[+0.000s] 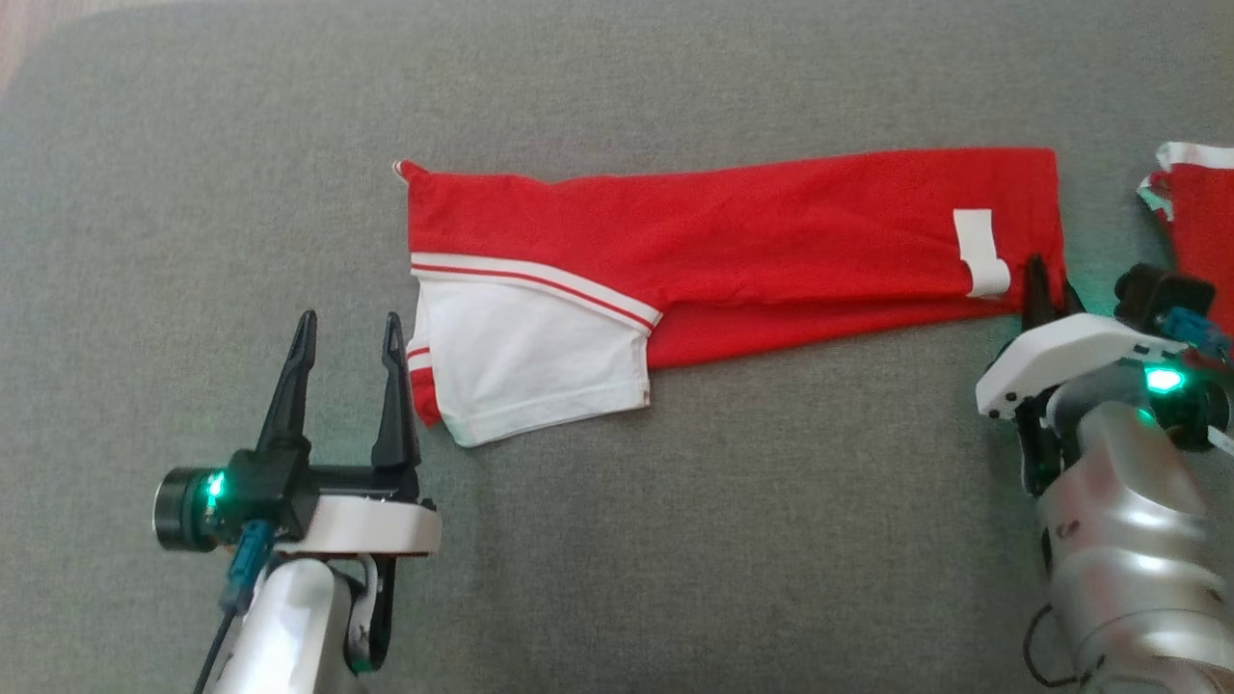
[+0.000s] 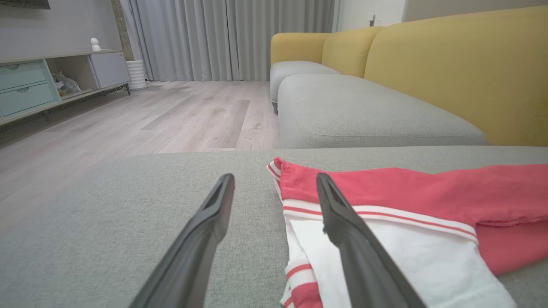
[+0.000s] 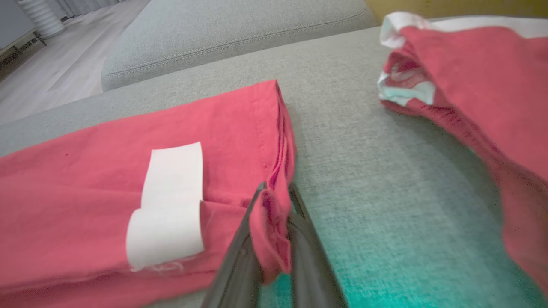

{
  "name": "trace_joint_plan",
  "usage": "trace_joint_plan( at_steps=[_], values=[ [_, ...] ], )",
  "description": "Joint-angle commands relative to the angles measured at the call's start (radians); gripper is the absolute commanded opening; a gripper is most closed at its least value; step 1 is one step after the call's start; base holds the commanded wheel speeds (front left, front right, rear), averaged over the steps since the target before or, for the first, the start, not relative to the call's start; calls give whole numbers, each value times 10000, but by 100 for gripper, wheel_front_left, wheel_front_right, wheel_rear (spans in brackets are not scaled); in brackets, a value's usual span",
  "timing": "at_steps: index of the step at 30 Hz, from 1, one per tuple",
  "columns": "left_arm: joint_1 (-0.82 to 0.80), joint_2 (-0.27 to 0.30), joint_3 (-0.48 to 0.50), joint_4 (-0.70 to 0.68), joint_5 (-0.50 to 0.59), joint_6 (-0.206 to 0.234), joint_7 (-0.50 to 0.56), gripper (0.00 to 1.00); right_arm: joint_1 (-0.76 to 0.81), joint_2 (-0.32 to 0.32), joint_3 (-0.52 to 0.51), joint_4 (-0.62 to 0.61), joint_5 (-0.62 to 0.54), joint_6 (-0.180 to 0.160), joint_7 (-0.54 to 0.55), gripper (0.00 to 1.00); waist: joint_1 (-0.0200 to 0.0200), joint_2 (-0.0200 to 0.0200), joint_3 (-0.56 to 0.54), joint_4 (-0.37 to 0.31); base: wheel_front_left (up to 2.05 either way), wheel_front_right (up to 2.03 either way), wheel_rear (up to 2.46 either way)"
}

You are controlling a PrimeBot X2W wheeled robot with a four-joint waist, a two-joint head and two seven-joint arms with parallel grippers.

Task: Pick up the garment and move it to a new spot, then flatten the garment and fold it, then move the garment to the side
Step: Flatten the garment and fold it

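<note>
The garment (image 1: 733,251) is a red piece with white panels and stripes, folded into a long strip across the grey cushion (image 1: 675,540). My right gripper (image 1: 1046,294) is shut on the garment's near right corner (image 3: 269,226), red cloth pinched between its fingers. A white patch (image 3: 171,205) lies just left of that grip. My left gripper (image 1: 349,337) stands open beside the garment's white left end (image 2: 385,256), its right finger (image 2: 342,222) over the cloth edge and nothing between the fingers.
A second red and white cloth (image 1: 1195,212) lies at the right edge, close to my right arm. Yellow sofa backs (image 2: 449,64) and another grey seat (image 2: 364,111) stand beyond; wooden floor (image 2: 128,119) and a cabinet (image 2: 43,81) lie to the left.
</note>
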Motion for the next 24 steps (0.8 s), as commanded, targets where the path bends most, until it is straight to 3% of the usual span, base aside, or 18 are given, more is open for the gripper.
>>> trace_joint_plan(
  at_steps=[1,16,24],
  values=[
    [-170,35,420,-274,134,-1,-80,100,-24,30,145,-95,-106,-9,-176,0,0,0,-164,-93,0,0,0],
    [631,-193,473,-278,238,-204,-80,100,1513,-416,-101,-1431,414,-9,-683,0,0,0,-1850,-338,0,0,0],
    [936,-241,521,-318,275,-222,-80,100,1783,-96,792,-2087,1075,-9,-687,0,0,0,-2514,45,0,0,0]
  ],
)
